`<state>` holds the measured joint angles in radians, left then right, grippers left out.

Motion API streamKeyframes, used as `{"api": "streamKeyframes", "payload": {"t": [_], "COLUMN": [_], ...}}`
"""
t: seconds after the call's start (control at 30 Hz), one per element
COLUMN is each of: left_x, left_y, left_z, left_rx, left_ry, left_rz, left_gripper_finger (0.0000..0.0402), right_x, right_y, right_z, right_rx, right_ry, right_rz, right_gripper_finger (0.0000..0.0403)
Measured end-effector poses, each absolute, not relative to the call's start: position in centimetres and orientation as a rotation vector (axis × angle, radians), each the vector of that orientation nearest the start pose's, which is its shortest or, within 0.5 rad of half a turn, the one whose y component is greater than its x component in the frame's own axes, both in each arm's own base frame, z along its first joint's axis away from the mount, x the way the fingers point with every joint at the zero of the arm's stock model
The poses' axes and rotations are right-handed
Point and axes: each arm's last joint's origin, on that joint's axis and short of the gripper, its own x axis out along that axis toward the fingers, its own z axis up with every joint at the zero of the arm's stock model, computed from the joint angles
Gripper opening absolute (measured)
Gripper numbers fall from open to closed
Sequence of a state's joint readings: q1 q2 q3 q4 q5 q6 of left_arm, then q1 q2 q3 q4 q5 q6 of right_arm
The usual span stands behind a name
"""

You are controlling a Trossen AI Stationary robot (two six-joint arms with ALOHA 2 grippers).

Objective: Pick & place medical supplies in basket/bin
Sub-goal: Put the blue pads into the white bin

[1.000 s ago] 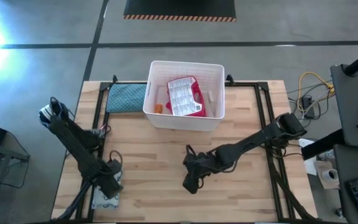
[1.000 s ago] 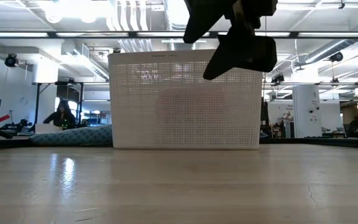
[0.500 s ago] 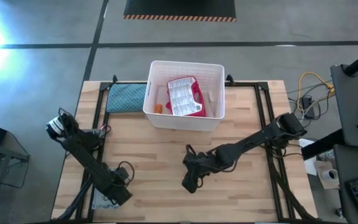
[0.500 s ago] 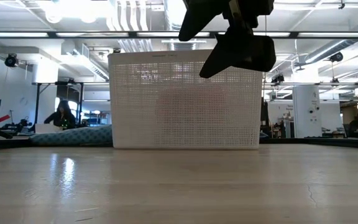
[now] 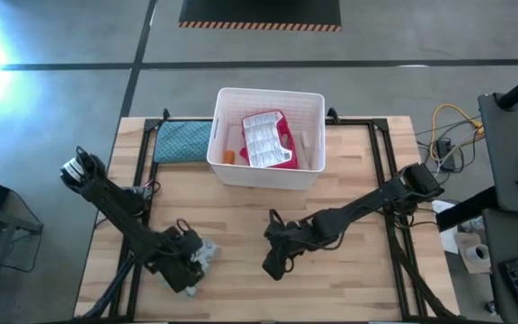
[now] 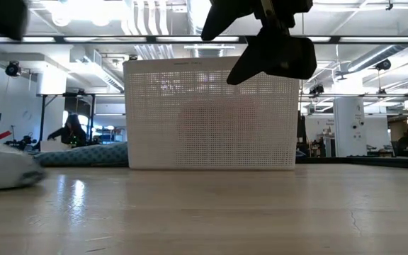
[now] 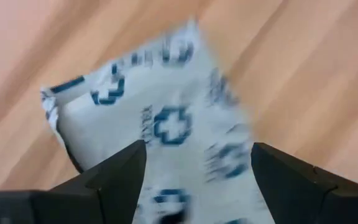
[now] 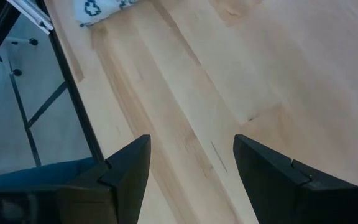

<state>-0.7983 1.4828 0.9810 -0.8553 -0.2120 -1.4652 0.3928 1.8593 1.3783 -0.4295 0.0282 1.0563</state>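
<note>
L gripper (image 5: 198, 262) jaws pinch soft grey-white blue-cross pouch (image 7: 166, 124) near front of wooden worktop (image 5: 241, 225); R gripper (image 5: 272, 265) jaws spread, mid-worktop.

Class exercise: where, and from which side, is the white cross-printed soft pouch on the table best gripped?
From above, across its narrower width. The pouch lies flat and soft on the wooden table, so fingers can likely pinch its limp fabric; the left hand already straddles it.

The soft pouch (image 7: 166, 130) is motion-blurred and cut off by the left wrist view's lower edge.
</note>
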Motion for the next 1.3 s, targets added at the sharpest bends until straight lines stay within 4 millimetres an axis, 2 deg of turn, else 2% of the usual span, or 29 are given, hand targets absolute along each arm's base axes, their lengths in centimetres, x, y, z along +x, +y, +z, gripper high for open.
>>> {"api": "streamKeyframes", "payload": {"t": [0.13,0.3,0.53,0.67,0.83,0.93,1.07,1.2,1.3], "left_x": [19.1,17.4,15.5,15.3,16.4,16.8,16.7,16.7,16.8], "left_y": [-17.9,-16.3,-15.3,-15.5,-16.6,-16.8,-16.5,-16.4,-16.3], "left_z": [23.0,23.9,21.4,19.3,17.2,16.2,15.4,15.3,15.3], "left_rx": [-0.664,-0.690,-0.730,-0.841,-1.053,-1.164,-1.225,-1.223,-1.225], "left_ry": [1.022,1.079,1.341,1.405,1.285,1.170,1.095,1.062,1.039], "left_rz": [0.360,0.456,0.595,0.551,0.329,0.268,0.294,0.312,0.315], "left_gripper_finger": [0.0269,0.0269,0.0269,0.0269,0.0269,0.0269,0.0269,0.0269,0.0269], "right_x": [36.9,36.9,37.0,37.3,37.7,37.6,36.7,35.7,35.7], "right_y": [15.3,15.4,15.6,15.9,16.6,17.0,17.4,17.8,18.3], "right_z": [22.1,22.1,22.2,22.5,23.1,23.1,21.7,19.3,17.1], "right_rx": [0.786,0.804,0.952,1.031,1.093,1.130,1.163,1.211,1.283], "right_ry": [0.968,0.966,0.984,0.953,0.878,0.852,0.866,0.892,0.842], "right_rz": [-0.160,-0.169,-0.183,-0.171,-0.135,-0.167,-0.237,-0.277,-0.246], "right_gripper_finger": [0.0221,0.0221,0.0221,0.0221,0.0221,0.0221,0.0221,0.0222,0.0222]}}
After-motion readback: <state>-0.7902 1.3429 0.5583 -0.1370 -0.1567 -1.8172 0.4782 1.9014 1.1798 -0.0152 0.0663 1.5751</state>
